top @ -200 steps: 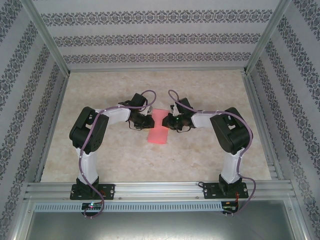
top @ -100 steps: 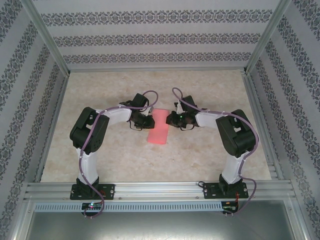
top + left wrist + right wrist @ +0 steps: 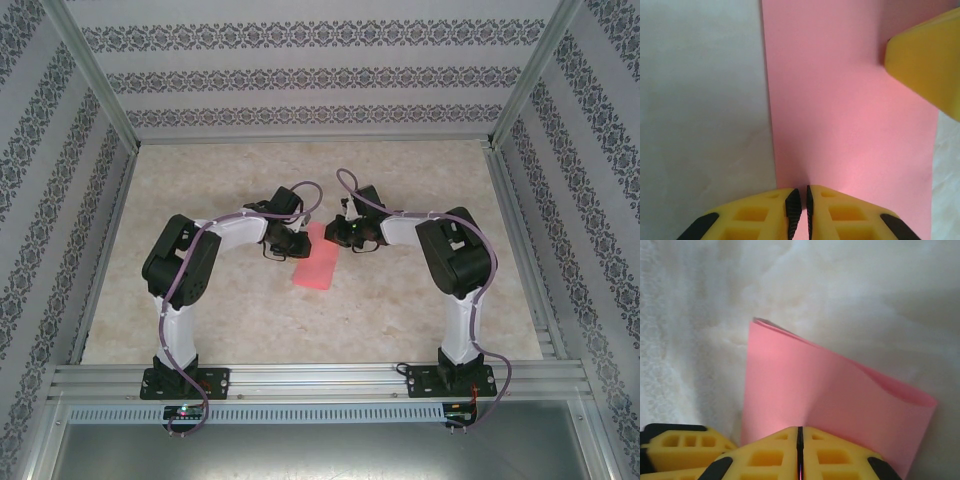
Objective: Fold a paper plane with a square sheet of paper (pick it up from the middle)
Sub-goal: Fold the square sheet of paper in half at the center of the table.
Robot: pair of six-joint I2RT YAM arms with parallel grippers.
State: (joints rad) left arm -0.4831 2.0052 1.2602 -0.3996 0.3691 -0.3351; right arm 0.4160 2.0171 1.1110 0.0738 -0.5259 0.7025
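The square sheet of paper (image 3: 315, 264), pink-red, lies folded into a narrow strip on the table between both arms. My left gripper (image 3: 297, 243) is at the strip's left side near its far end. In the left wrist view its jaws (image 3: 800, 192) are closed to a thin slit, tips down on the paper (image 3: 840, 100). My right gripper (image 3: 331, 236) comes in from the right at the far end. In the right wrist view it (image 3: 800, 429) is shut over the paper's face, short of the bulging folded edge.
The pale marbled tabletop (image 3: 420, 310) is bounded by patterned walls and an aluminium frame rail (image 3: 320, 378) at the near edge. A yellow finger of the right gripper (image 3: 930, 65) sits over the sheet's far right side.
The right gripper has moved farther back onto the sheet's far end and closed over its face. The left gripper has barely moved.
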